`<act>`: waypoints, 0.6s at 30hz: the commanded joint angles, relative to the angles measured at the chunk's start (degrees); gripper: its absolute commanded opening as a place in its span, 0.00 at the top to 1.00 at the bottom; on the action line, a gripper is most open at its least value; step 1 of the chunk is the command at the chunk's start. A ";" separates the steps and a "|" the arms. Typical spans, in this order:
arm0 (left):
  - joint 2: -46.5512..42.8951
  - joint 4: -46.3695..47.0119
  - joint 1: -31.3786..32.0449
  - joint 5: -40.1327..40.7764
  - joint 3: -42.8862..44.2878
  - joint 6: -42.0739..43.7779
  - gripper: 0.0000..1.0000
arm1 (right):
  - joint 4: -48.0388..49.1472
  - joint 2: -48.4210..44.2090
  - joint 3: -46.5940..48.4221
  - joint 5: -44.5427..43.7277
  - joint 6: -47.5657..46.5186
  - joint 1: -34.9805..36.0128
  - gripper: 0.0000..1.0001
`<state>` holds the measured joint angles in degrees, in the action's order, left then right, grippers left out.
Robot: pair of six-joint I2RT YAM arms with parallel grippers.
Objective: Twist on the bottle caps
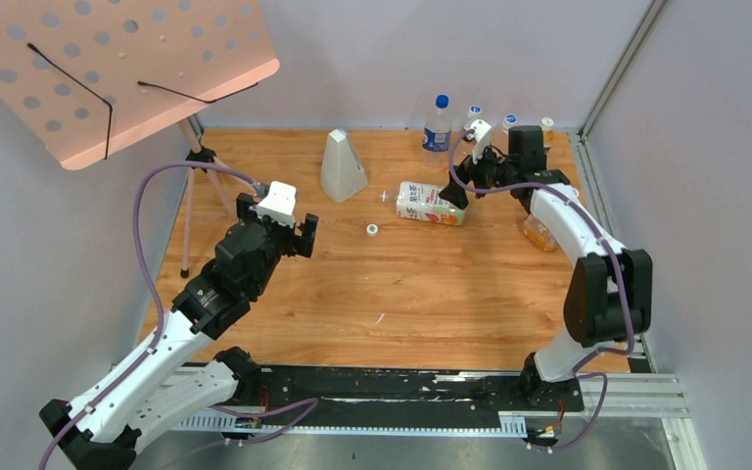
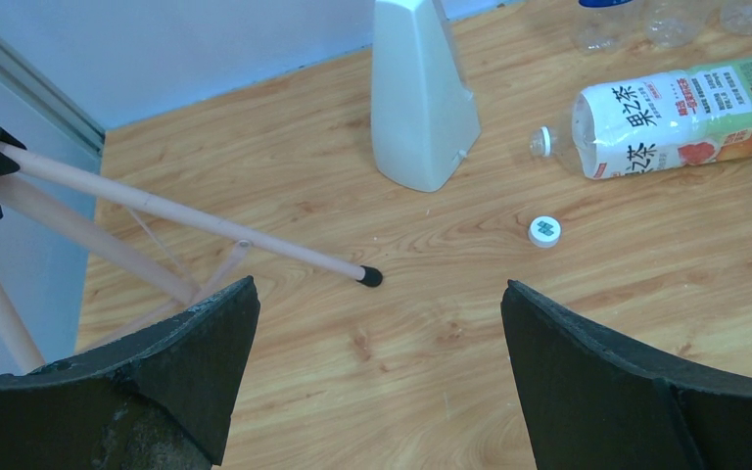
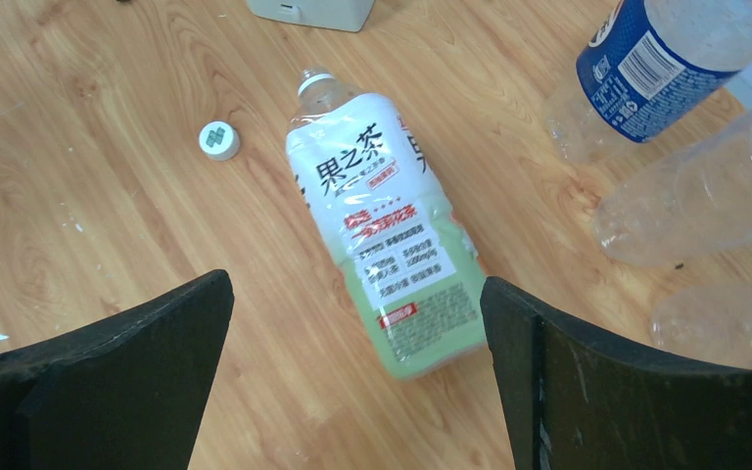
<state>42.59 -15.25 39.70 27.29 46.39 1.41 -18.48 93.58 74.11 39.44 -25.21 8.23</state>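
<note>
While the wood-grain table (image 1: 401,313) fills every view, only the top camera shows the pink stand's perforated panel (image 1: 108,69), far left of the larger bottle (image 3: 387,235). The left gripper (image 2: 380,294), also well left of that bottle, spreads its matte black fingers wide around nothing. The right gripper (image 3: 357,286) hangs over the bottle, equally wide and empty. A white tapered block (image 2: 421,93) stands just beyond the bottle's neck. The bottle itself is clear plastic in a glossy green-white-orange sleeve and lies on its side, uncapped. Behind it stands a blue-labelled bottle (image 1: 437,124). The wrist views resolve one round white cap (image 2: 544,230), flat near the neck, not touching.
</note>
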 commanded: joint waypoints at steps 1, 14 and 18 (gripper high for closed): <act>0.48 1.36 -0.24 -0.31 0.03 0.85 0.00 | -3.68 8.15 8.43 3.20 -5.72 0.76 0.00; 1.67 1.32 -0.24 -0.77 0.01 1.50 0.00 | -5.01 25.20 17.49 2.67 1.68 2.03 0.02; 1.72 1.17 -0.24 -1.56 0.15 1.52 0.00 | -5.29 24.14 14.07 0.72 3.72 2.14 0.10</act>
<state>44.27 -15.27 39.70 26.85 46.37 2.52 -24.14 119.00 88.88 41.36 -23.99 9.76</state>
